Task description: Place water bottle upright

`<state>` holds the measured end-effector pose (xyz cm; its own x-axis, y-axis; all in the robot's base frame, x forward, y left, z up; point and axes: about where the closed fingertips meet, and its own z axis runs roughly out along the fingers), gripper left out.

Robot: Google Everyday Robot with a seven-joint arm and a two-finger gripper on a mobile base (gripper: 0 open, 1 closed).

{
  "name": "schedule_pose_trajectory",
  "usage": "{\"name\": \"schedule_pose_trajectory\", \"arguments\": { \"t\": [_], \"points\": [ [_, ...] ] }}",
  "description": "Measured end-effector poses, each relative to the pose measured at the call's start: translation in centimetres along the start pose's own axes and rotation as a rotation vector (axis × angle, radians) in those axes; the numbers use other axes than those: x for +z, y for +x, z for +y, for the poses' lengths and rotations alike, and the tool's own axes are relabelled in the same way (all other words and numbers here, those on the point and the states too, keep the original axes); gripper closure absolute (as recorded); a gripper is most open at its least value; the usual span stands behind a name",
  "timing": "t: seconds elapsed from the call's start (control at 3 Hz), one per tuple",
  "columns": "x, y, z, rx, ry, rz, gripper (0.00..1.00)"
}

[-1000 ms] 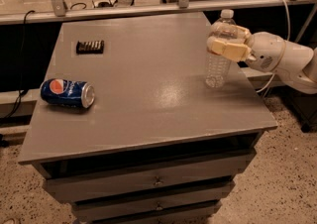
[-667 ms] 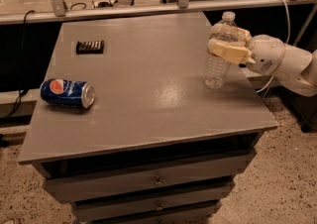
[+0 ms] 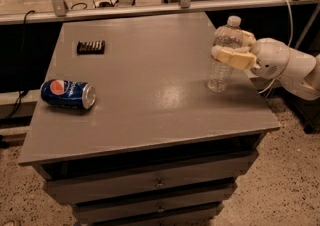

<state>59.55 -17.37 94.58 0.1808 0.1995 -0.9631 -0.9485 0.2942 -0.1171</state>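
Clear ribbed plastic water bottle (image 3: pixel 219 76) with white cap, upright near right edge of grey wooden table (image 3: pixel 150 105), beige two-finger gripper (image 3: pixel 229 46) opening round its upper body, blue Pepsi can (image 3: pixel 68 94) lying on its side far left.

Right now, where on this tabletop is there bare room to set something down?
Free: the middle of the table, between the lying Pepsi can and the upright water bottle; also the front strip. Crowded: the right edge, where the gripper is releasing the bottle.

Grey drawer table (image 3: pixel 150 77), speckled floor (image 3: pixel 295 185), metal railing (image 3: pixel 145 10)
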Motion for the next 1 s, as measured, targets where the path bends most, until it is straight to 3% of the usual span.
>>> {"name": "schedule_pose_trajectory", "arguments": {
  "t": [0.33,0.67,1.0],
  "points": [
    [-0.05,-0.04,0.37,-0.016,-0.016,0.003,0.15],
    [0.02,0.03,0.59,-0.024,-0.026,0.012,0.0],
    [-0.32,-0.09,0.64,-0.037,-0.036,0.05,0.0]
  ]
}}
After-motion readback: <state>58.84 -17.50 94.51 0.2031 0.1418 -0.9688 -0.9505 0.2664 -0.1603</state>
